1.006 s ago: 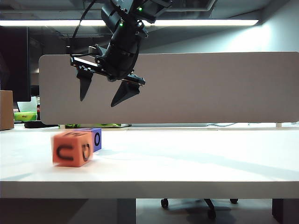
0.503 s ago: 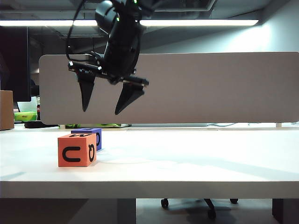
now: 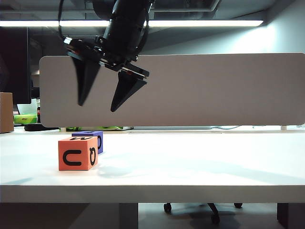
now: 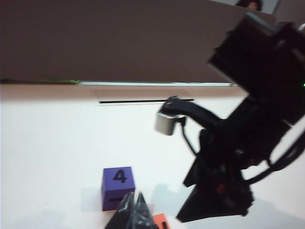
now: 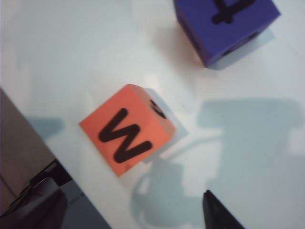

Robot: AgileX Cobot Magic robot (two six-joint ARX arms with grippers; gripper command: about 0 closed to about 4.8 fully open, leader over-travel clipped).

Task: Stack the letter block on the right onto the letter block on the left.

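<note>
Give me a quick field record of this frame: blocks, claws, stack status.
orange block: on table, W face up, nearest the camera
purple block: on table, just behind orange, 4 on top
right claw: open, empty, hanging above the blocks
left claw: tips together, low, near purple block
stack: not done, both blocks on table

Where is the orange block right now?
In the exterior view, the orange block sits on the table's left side, just in front of the purple block, below the right claw.
</note>
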